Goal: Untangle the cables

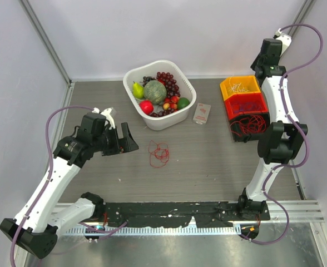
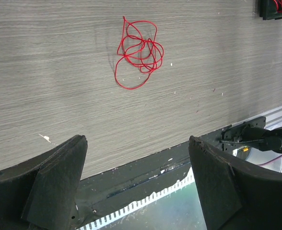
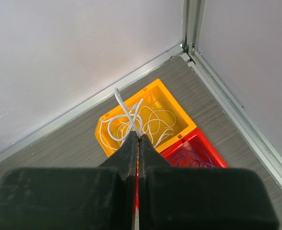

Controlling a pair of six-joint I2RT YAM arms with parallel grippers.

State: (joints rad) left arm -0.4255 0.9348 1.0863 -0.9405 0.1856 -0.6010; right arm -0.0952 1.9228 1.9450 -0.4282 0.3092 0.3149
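The left gripper (image 2: 137, 146) is wide open and holds nothing. It hangs well above the gray table (image 1: 208, 161), left of the middle. A red cable (image 2: 138, 50) lies on the table in a small messy bunch of loops. It is a little way from the open gripper and does not touch it. The right gripper (image 3: 138, 136) is up high over the far right corner. Its two fingers (image 3: 129, 151) are squeezed tight together, and a white cable (image 3: 126, 108) is pinched at their tips. Below it sits a yellow bin (image 3: 178, 106) with more white cables (image 3: 153, 122) inside. Right beside that is a red bin (image 1: 244, 98) with purple-blue cables (image 1: 247, 107), then a black bin (image 1: 233, 132) with red cables (image 1: 250, 123). A white basket (image 1: 169, 120) full of fruit (image 1: 155, 92) stands at the back of the table.
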